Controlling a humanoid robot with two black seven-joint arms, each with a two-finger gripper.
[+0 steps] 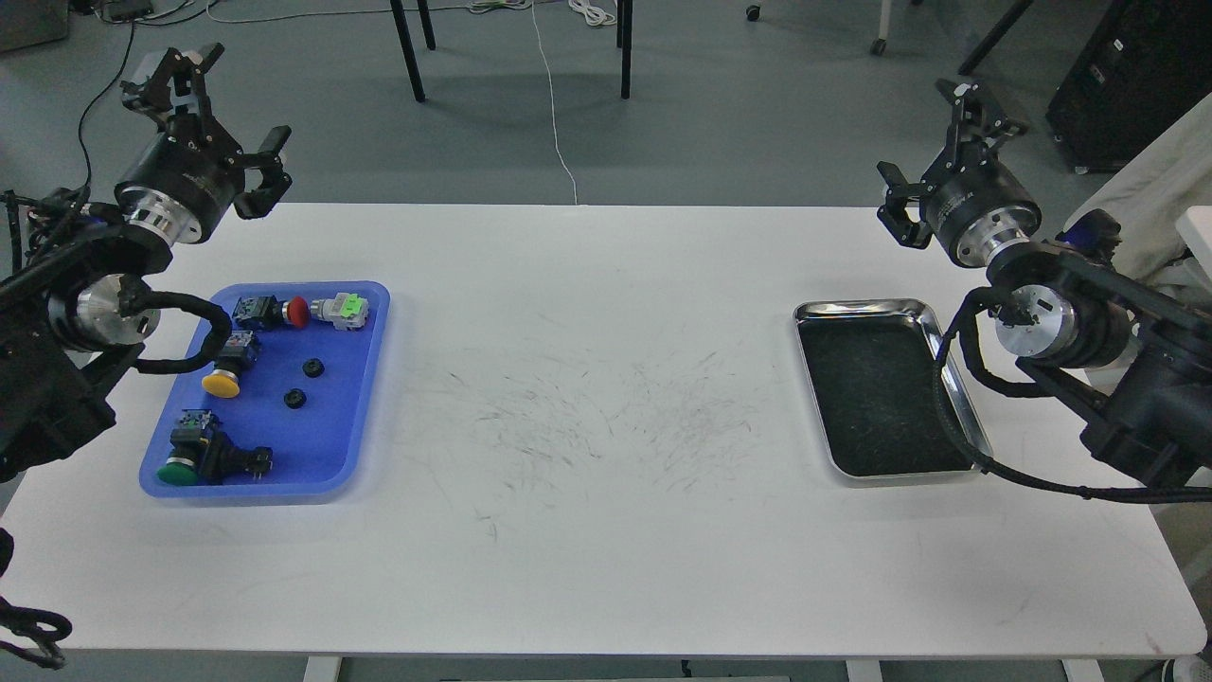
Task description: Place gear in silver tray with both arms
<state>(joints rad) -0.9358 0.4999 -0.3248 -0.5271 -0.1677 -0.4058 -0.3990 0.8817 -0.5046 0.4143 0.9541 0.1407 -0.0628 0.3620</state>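
Two small black gears lie in the middle of the blue plastic tray at the table's left. The silver tray sits at the right with a dark scratched bottom and nothing in it. My left gripper hangs above the table's far left corner, behind the blue tray, open and holding nothing. My right gripper is raised over the far right edge, behind the silver tray, also open and holding nothing. Both grippers are well apart from the gears.
The blue tray also holds several push-button switches: a red one, a green-topped one, a yellow one and a dark green one. The white table is scuffed in the middle. Chair legs and cables lie on the floor beyond.
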